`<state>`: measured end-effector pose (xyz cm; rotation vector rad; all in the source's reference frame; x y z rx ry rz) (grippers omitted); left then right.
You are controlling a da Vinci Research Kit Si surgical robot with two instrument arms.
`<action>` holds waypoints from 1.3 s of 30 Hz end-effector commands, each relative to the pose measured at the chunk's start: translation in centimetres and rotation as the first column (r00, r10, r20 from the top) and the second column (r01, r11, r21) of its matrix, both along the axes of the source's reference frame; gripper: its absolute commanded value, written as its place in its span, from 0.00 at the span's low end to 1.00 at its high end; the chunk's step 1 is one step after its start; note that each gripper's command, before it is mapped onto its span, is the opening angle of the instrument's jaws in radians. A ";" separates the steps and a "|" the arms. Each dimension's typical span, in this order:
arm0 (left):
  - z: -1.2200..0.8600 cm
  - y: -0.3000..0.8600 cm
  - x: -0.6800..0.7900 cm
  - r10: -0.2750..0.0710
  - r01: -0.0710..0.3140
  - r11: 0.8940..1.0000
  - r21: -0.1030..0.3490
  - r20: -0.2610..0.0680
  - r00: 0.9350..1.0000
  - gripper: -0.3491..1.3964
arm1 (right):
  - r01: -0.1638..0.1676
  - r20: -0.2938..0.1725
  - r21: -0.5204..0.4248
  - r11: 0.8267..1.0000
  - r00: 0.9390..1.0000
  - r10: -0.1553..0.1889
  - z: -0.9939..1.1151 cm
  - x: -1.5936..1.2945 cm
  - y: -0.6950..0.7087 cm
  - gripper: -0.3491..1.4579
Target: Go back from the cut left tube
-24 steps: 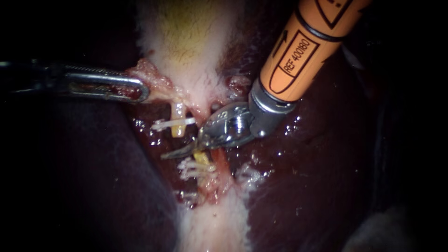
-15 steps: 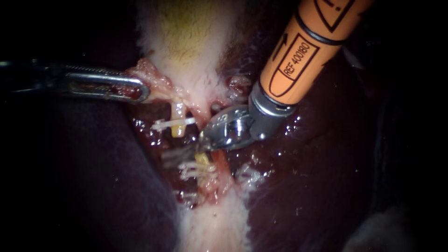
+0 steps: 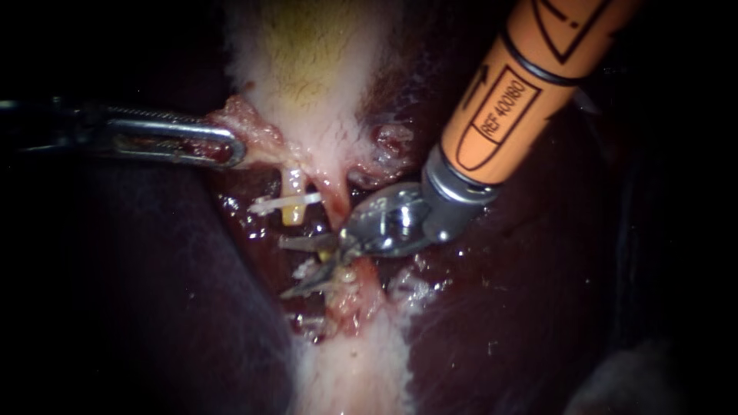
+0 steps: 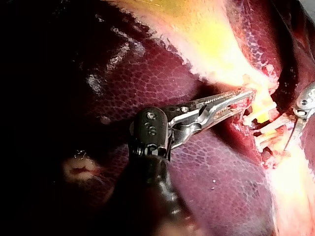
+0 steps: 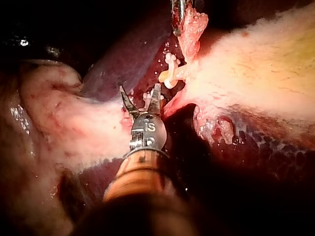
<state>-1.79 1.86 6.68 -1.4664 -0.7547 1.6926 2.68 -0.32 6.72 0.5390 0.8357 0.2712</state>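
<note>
The left tube is cut through. Its upper stump (image 3: 292, 209) hangs yellow from the gallbladder (image 3: 307, 84) with a white clip (image 3: 283, 204) across it. The lower stump (image 3: 329, 265) carries white clips (image 3: 307, 270) too. My right instrument (image 3: 284, 267), on an orange shaft, has its two thin blades open around the gap between the stumps, touching neither clearly. The right wrist view shows the same blades (image 5: 140, 91) spread, just short of the upper clip (image 5: 170, 73). My left instrument (image 3: 231, 146) is shut on a fold of gallbladder tissue (image 3: 242, 115) and holds it to the left; the left wrist view shows the grip (image 4: 241, 96).
Dark liver (image 3: 154, 292) lies on both sides of the pale strip of tissue (image 3: 354, 369). A second, reddish tube (image 3: 367, 269) runs just right of the cut one, under the right instrument's blades. Raw ragged tissue (image 3: 392, 142) sits beside the orange shaft (image 3: 507, 107).
The right instrument's blades, shut at first, now stand open. Its shaft and wrist have moved a little to the right and slightly down. The left instrument has not moved.
</note>
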 end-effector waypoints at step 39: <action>0.29 0.06 -0.24 -0.011 0.011 1.000 -0.014 -0.006 1.000 0.00 | -0.084 0.149 -0.250 0.965 0.981 0.124 -0.65 -1.41 0.30 0.98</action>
